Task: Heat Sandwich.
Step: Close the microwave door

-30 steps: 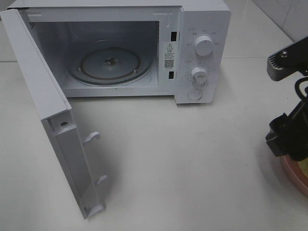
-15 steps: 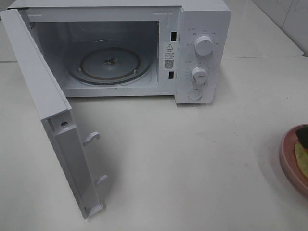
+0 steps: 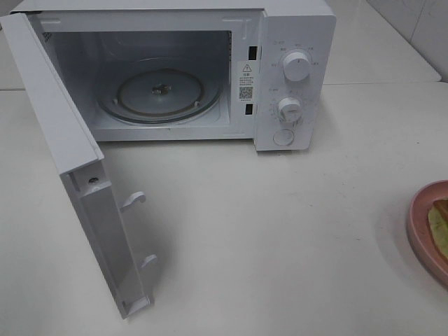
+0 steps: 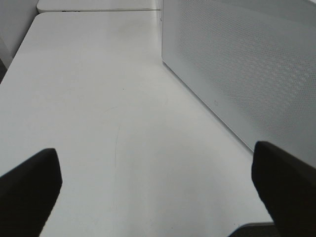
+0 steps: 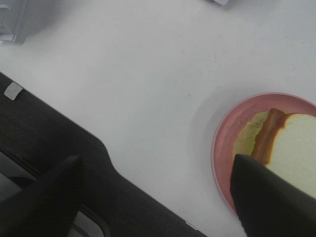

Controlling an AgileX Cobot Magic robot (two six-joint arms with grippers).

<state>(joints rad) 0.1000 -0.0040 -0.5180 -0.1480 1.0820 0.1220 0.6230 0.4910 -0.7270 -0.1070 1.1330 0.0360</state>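
While the microwave (image 3: 175,70) stands on the white table (image 3: 280,224) with its door (image 3: 77,175) swung wide and the glass turntable (image 3: 159,92) bare inside, the sandwich (image 5: 284,145) lies on a pink plate (image 5: 228,136) well to the right of the microwave, at the table's edge. The left gripper (image 4: 158,182) hangs beside the microwave's open door, jaws spread wide and holding nothing. The right gripper (image 5: 158,197) hovers just beside the plate, jaws apart, clear of the sandwich.
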